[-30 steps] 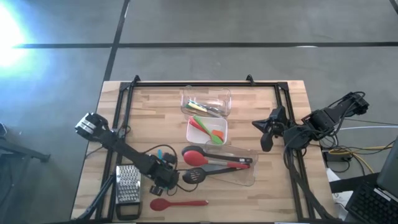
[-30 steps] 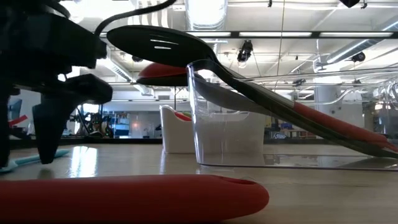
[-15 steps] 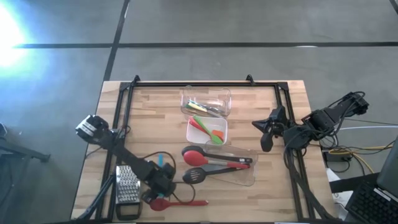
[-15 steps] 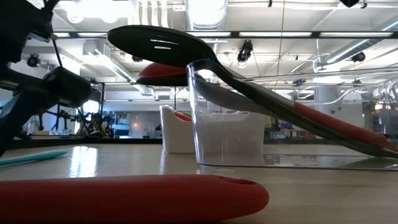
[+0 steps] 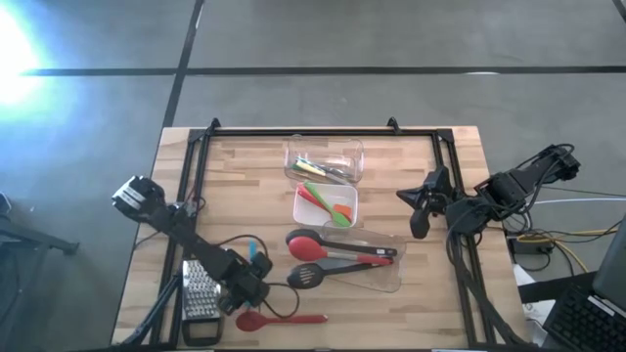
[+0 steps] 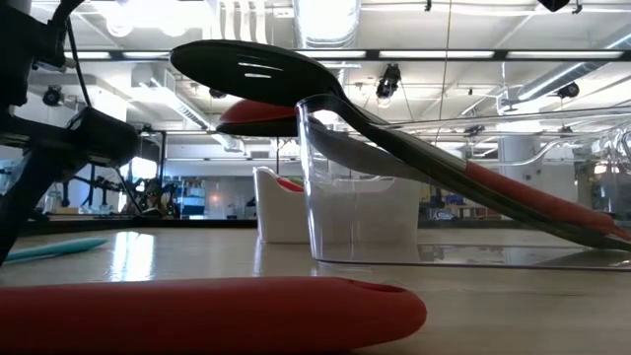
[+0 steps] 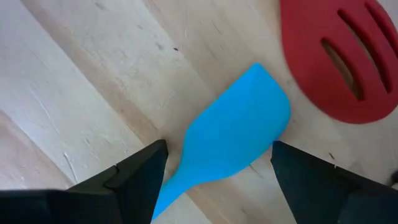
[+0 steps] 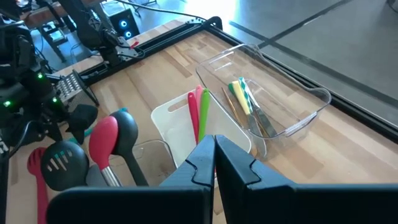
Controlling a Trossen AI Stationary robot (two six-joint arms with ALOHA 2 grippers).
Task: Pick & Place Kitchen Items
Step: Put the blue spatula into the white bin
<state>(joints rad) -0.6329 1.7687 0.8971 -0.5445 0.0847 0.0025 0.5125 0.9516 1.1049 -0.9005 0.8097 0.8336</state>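
Observation:
A blue spatula lies flat on the wooden table. Its blade (image 7: 233, 140) sits between the open fingers of my left gripper (image 7: 217, 171), which points down over it at the near left (image 5: 245, 291) and touches nothing I can make out. The spatula's handle (image 5: 256, 246) runs toward the far edge. Beside the blade lies a red slotted spoon (image 5: 279, 319), its head (image 7: 339, 59) close by. My right gripper (image 5: 421, 210) hangs shut and raised at the table's right, its fingers closed together (image 8: 214, 155).
A steel grater (image 5: 199, 293) lies just left of my left gripper. Three tubs run down the table's middle: far (image 5: 325, 161), middle (image 5: 326, 205) and near (image 5: 364, 262). The near tub holds red and black utensils, and a black slotted spoon (image 6: 246, 69) leans over its rim.
My left gripper has gone toward the table's near edge and a little left, and has sunk lower. It now stands over the blue spatula's blade beside the red spoon's head. The spatula and the red spoon have stayed where they lay.

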